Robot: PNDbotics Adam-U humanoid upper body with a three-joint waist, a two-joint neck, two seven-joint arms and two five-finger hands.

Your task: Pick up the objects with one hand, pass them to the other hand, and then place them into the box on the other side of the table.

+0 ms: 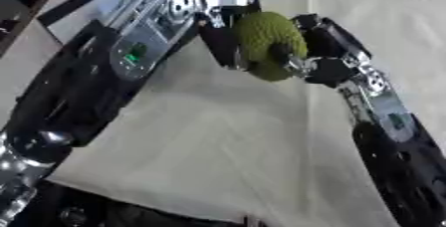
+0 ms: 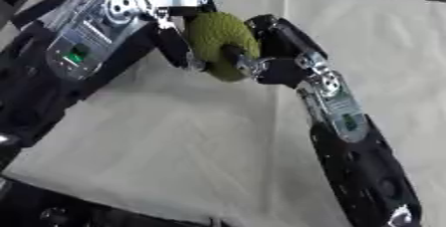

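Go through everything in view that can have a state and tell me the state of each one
Green bumpy object: held above the table, between both hands.
Left hand: fingers curled against the object.
Right hand: fingers curled round the object.
Cloth-covered table: creased, nothing resting on the visible part.

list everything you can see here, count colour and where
green object: 1, olive green with a bumpy skin, held up between the two hands, above the cloth
cloth: 1, cream, creased, covering the table
left hand: 1, black and silver, on the object's left side, fingers curled against it
right hand: 1, black and silver, on the object's right side, fingers curled round it
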